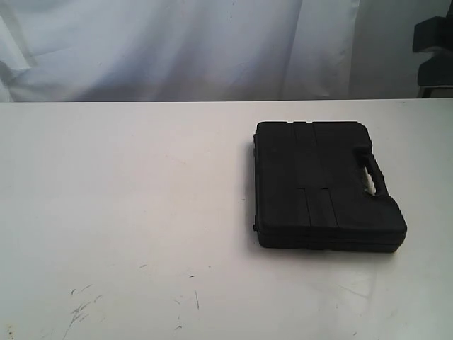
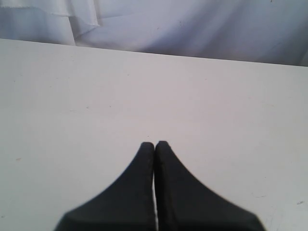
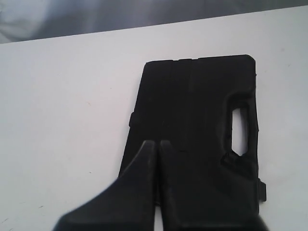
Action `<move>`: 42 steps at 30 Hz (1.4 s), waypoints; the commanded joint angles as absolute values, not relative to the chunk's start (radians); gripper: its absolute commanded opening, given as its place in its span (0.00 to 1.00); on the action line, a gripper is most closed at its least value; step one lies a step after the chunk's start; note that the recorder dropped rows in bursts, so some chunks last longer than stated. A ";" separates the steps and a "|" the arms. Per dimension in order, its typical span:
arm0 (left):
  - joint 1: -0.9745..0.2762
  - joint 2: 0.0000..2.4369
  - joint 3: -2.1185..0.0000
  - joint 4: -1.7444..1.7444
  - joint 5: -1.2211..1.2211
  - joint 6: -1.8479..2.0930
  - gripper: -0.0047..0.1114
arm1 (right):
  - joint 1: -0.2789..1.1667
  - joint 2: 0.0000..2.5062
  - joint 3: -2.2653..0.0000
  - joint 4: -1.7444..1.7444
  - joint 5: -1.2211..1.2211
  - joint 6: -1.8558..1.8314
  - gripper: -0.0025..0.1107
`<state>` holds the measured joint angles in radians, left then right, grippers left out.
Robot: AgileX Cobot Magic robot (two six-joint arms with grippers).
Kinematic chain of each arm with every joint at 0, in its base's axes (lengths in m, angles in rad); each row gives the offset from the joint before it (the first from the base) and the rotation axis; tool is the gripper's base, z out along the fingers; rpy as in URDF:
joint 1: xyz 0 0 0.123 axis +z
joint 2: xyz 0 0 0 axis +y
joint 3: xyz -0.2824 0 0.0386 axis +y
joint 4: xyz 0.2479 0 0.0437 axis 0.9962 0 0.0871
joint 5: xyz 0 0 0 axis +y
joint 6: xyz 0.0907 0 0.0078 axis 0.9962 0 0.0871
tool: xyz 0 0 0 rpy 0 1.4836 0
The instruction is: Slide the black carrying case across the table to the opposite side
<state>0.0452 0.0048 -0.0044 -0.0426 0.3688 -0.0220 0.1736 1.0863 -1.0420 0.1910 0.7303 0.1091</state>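
Black case lies flat on the table, right-hand side, handle toward the right edge. Left fingers pinched together over bare table. Right fingers clenched too, above the case, grasping nothing.

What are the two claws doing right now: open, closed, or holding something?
Left gripper: closed, holding nothing, with bare table below.
Right gripper: closed, holding nothing, above the black carrying case.

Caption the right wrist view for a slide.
Shut right gripper in the foreground; black carrying case lying flat on the white table beyond it.
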 commanded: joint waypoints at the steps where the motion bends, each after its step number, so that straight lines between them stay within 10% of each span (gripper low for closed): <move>1: 0.047 0.000 0.000 -0.042 0.357 -0.021 0.04 | 0.179 1.070 -1.038 0.189 0.731 0.108 0.02; 42: 0.047 0.000 0.000 -0.042 0.357 -0.021 0.04 | -0.087 0.217 -0.277 0.023 0.357 0.079 0.02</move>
